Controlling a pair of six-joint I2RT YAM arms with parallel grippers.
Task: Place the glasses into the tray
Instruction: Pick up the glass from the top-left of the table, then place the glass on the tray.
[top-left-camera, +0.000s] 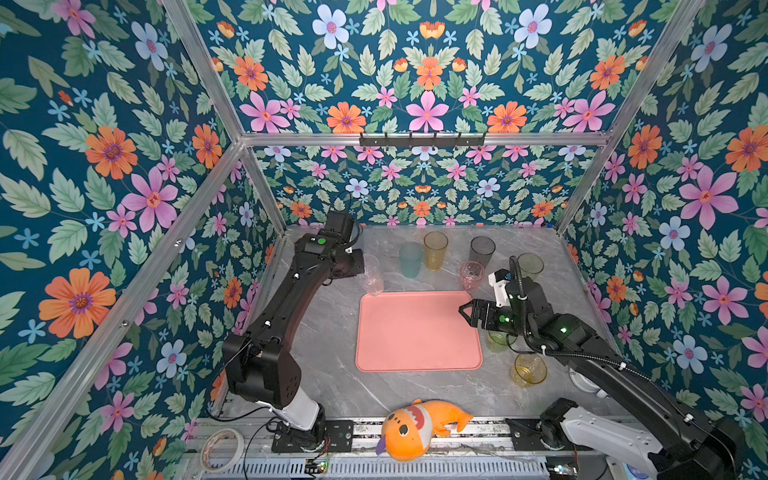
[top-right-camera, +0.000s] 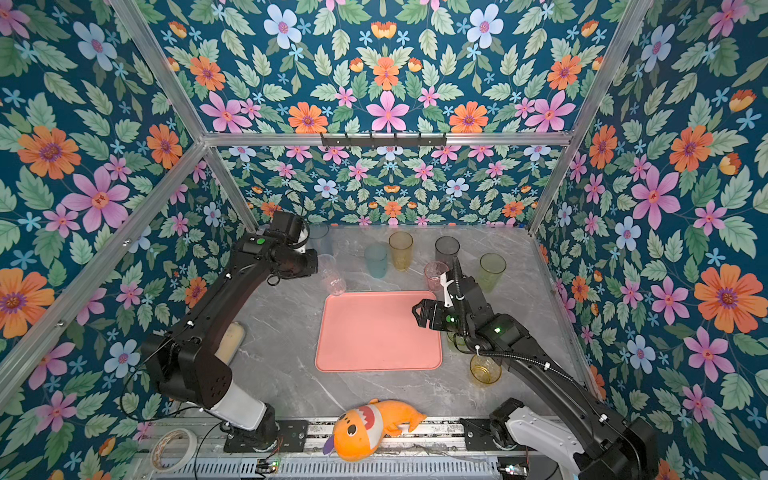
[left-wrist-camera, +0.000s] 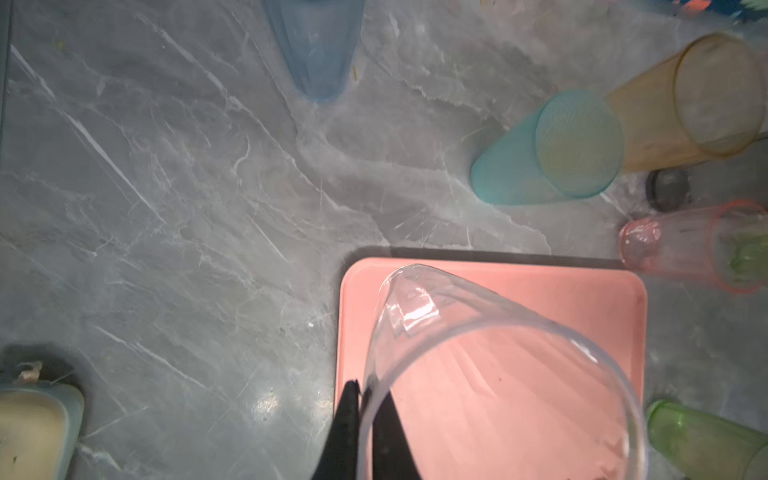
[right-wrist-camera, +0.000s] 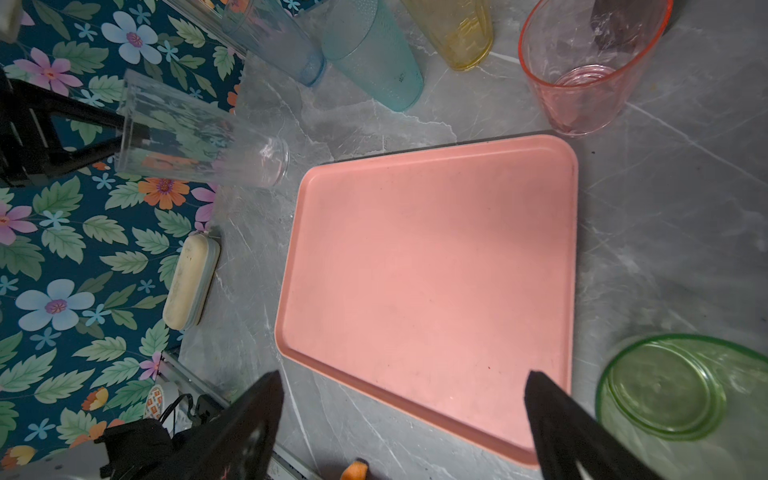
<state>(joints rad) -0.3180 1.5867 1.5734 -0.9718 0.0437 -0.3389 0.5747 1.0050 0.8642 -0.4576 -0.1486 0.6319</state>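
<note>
The salmon-pink tray lies flat mid-table with nothing on it. My left gripper is shut on the rim of a clear glass, which hangs over the tray's far left corner. My right gripper is open and holds nothing, hovering over the tray's right edge. Behind the tray stand teal, amber, smoke-grey, pink and tall green glasses. A short green glass and a yellow one stand right of the tray. A blue-grey glass stands far left.
A beige oblong dish lies left of the tray, partly under my left arm. An orange plush fish rests on the front rail, a tape roll at front left. Floral walls close in three sides.
</note>
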